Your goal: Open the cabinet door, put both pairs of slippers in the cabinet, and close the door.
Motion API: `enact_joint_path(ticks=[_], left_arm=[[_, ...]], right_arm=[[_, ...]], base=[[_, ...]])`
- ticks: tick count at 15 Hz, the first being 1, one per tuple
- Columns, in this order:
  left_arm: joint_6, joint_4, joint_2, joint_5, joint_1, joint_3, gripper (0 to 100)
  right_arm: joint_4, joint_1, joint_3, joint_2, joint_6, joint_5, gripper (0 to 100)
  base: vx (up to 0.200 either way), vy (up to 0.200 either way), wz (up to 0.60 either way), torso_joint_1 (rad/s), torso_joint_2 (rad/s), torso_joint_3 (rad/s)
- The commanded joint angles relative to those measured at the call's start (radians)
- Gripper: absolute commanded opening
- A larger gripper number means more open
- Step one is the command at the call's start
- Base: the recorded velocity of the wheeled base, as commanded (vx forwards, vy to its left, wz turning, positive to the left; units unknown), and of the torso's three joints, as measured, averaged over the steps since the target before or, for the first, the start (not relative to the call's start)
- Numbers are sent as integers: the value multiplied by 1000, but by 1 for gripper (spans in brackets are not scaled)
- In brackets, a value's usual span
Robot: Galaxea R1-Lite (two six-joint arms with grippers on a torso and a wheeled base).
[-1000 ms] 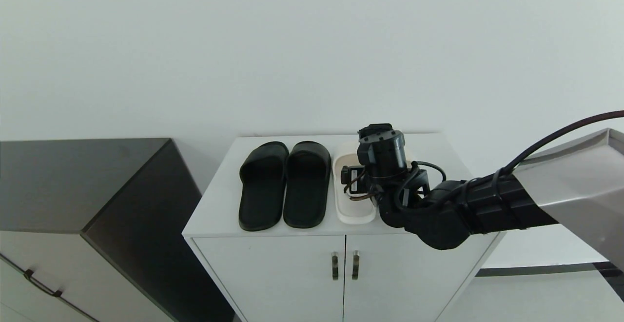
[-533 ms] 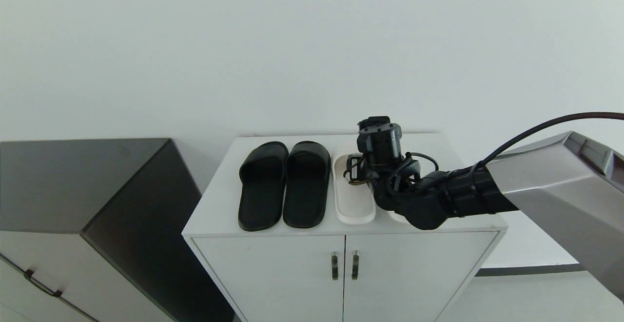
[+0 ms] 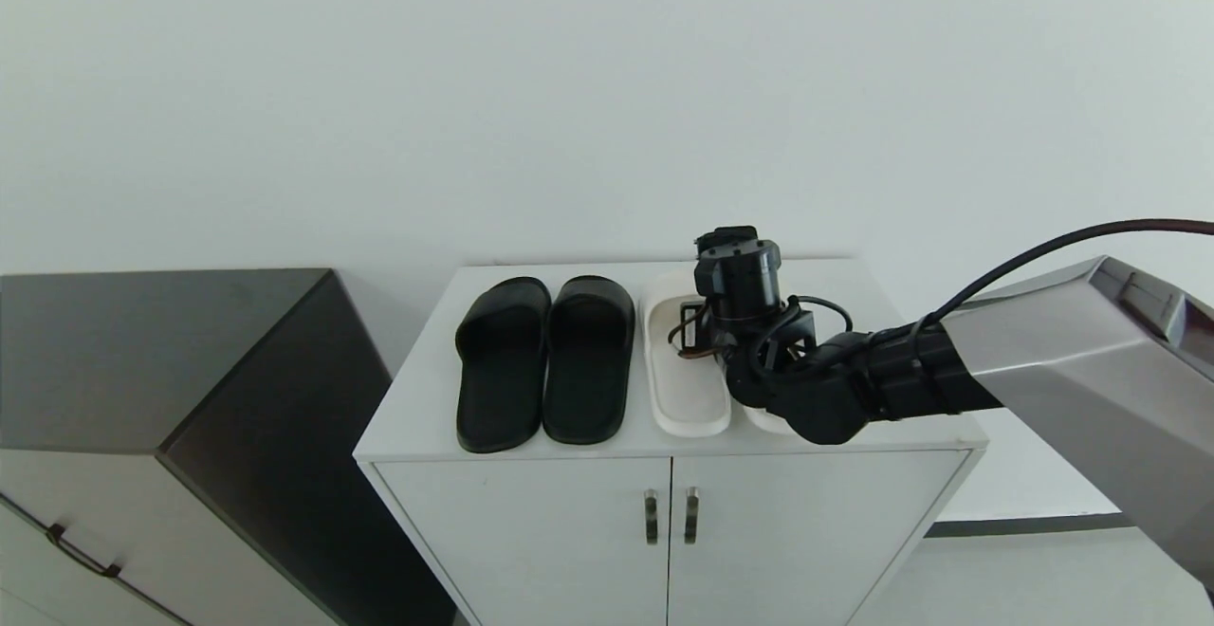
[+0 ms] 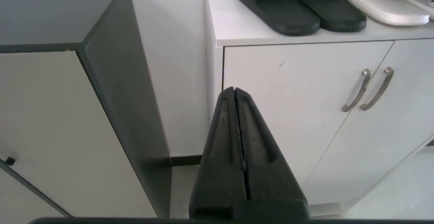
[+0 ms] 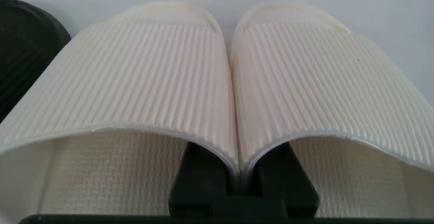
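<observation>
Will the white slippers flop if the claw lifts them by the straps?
Probably light: the white slippers look like moulded foam. The ribbed straps hold their arch, so likely springy, not floppy. Pinched by the claw at the straps, heels may dip.

Cream ribbed-strap rubber slippers (image 5: pixel 169 68): in the head view the right-hand one is mostly hidden behind the right arm, a sliver of heel showing. Right end effector (image 5: pixel 235 183): fingers (image 5: pixel 200 183) pass under the two straps, their tips covered; base cropped by the picture's edge. White two-door cabinet (image 3: pixel 531 550): lower doors cut off at the head view's bottom edge. Dark grey cabinet (image 3: pixel 142 351): cropped at left and bottom. Black rubber slide slippers (image 4: pixel 305 7): far ends cropped in the left wrist view.
</observation>
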Motion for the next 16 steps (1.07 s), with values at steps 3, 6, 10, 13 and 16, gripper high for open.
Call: enact_joint_path(ticks=[3, 6, 10, 13, 16], left_arm=[[-1, 0, 1, 2, 0, 0, 0], [-6, 0, 1, 2, 0, 0, 0], [-4, 0, 1, 2, 0, 0, 0], [-4, -2, 1, 2, 0, 0, 0], [-4, -2, 1, 2, 0, 0, 0]], right_arm=[[-4, 10, 102, -159, -43, 11, 0], [-2, 58, 309, -355, -46, 143, 0], [4, 180, 670, -693, -78, 442, 0], [2, 216, 750, -728, -74, 492, 0], [4, 216, 762, -728, -74, 501, 0]], base=[[0, 0, 0, 0, 0, 0], [0, 0, 0, 0, 0, 0], [0, 0, 0, 0, 0, 0], [0, 0, 0, 0, 0, 0], [-67, 0, 0, -1, 1, 1]])
